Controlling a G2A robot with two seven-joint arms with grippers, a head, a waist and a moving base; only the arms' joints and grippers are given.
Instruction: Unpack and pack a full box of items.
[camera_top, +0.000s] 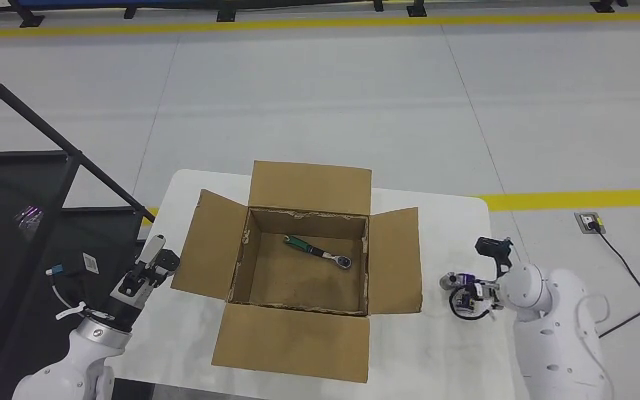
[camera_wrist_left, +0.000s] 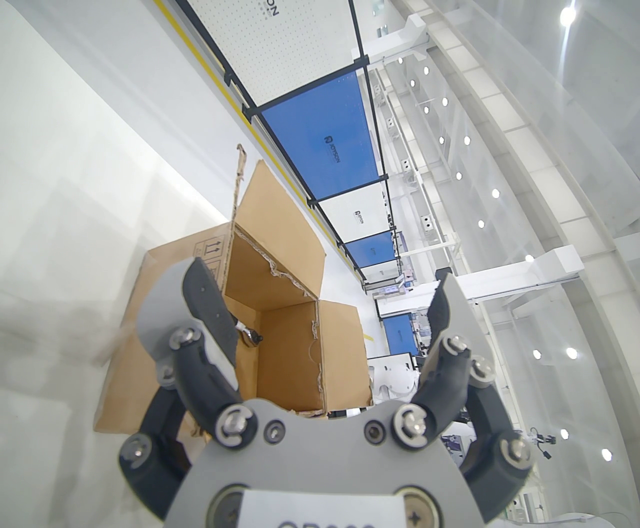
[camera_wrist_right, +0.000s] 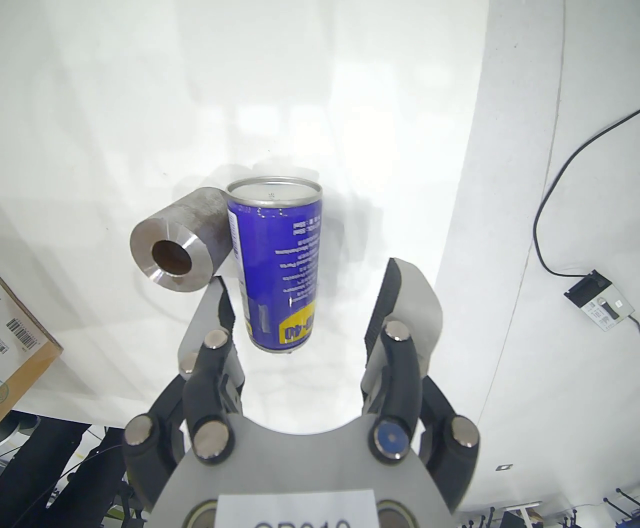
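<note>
Right claw (camera_wrist_right: 307, 285) spread, low over the tabletop (camera_wrist_right: 125, 100), pinching nothing. Blue can (camera_wrist_right: 274, 265) lies on its side just ahead of it, its near end between the fingers, not gripped. Steel cylinder (camera_wrist_right: 177, 245) ahead and off to one side, touching the can. Left claw (camera_wrist_left: 320, 280) spread, empty, just outside the open box (camera_wrist_left: 290, 350); wrench (camera_top: 318, 251) lies inside. Reads as unpacking, wrench left. Next move probably needs the left claw over the flap, then down across the handle

Industrial hall, yellow floor lines (camera_top: 300, 22)
</note>
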